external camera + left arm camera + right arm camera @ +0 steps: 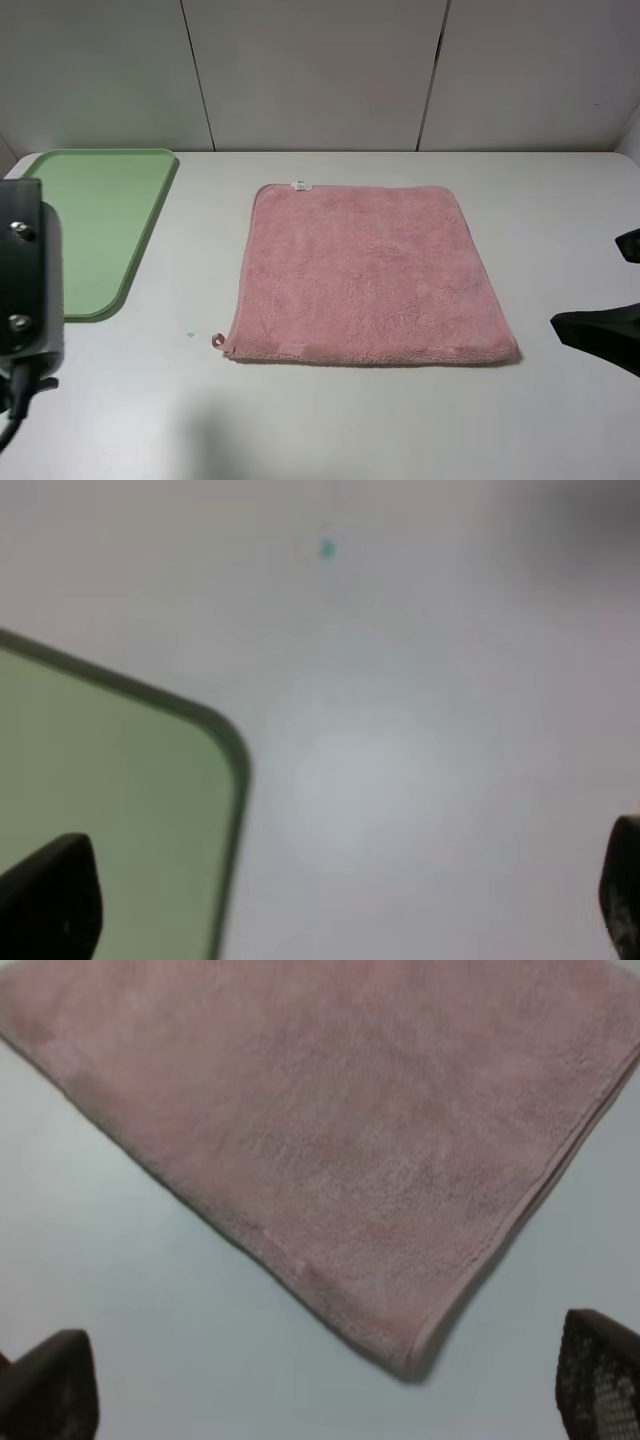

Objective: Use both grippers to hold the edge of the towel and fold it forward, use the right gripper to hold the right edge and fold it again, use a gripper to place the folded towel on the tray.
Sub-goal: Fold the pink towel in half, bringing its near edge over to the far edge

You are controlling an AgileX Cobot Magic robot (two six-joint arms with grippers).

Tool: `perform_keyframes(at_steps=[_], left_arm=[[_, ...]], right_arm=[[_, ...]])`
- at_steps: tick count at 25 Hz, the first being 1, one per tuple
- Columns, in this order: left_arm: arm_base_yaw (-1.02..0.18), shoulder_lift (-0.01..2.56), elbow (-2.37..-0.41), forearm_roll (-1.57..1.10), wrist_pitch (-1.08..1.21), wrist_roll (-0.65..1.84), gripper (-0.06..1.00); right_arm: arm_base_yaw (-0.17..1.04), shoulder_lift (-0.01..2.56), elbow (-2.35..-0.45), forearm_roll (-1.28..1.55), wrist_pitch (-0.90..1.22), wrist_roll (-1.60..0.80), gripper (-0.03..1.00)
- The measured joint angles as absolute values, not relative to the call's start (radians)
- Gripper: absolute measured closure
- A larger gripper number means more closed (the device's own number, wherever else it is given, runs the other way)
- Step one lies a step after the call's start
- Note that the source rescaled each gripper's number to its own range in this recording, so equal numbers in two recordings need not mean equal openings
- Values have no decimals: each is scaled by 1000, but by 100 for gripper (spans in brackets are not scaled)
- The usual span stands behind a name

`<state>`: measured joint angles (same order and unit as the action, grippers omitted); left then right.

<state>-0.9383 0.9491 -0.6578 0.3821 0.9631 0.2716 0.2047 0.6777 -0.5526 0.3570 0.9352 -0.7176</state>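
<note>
Start of the first fold, seen from above and from both wrists. The towel lies flat and unfolded in the middle of the table, its label at the far edge and its loop at the near left corner. The tray lies well to the left of it, apart from it and bare.

The left gripper hangs over the tray's near corner and bare table, fingers wide apart with nothing between them; the towel does not show in its wrist view. The right gripper has its fingers spread equally wide and holds nothing; the towel's near right corner lies just ahead of it, untouched.

No hem is grasped yet, so the step in hand appears to be the approach for the two-handed fold. The next move likely calls for both grippers to come down on the near edge, one by each corner, pinch the hem alone and carry it evenly toward the label side. The left arm probably has farther to travel.
</note>
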Motion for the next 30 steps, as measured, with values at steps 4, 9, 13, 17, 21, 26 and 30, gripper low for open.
perform_keyframes(at_steps=[4,9,13,17,21,26,30], left_arm=[[-1007,998,-658,477,877,271,-6],[-1019,1011,-658,504,752,271,-6],[-1019,1089,-658,504,724,270,-6],[-1019,1186,-658,505,659,270,-6],[-1019,1272,-658,505,620,270,-6],[-1019,1371,-659,505,519,269,-6],[-1019,1457,-659,506,445,269,-6]], right_arm=[[205,779,-553,354,893,-783,-3],[205,898,-553,350,835,-870,-3],[205,978,-553,325,804,-939,-3],[205,1030,-553,302,771,-995,-3],[205,1047,-553,281,739,-1015,-3],[205,1050,-553,271,716,-1016,-3],[205,1050,-553,270,716,-1016,-3]])
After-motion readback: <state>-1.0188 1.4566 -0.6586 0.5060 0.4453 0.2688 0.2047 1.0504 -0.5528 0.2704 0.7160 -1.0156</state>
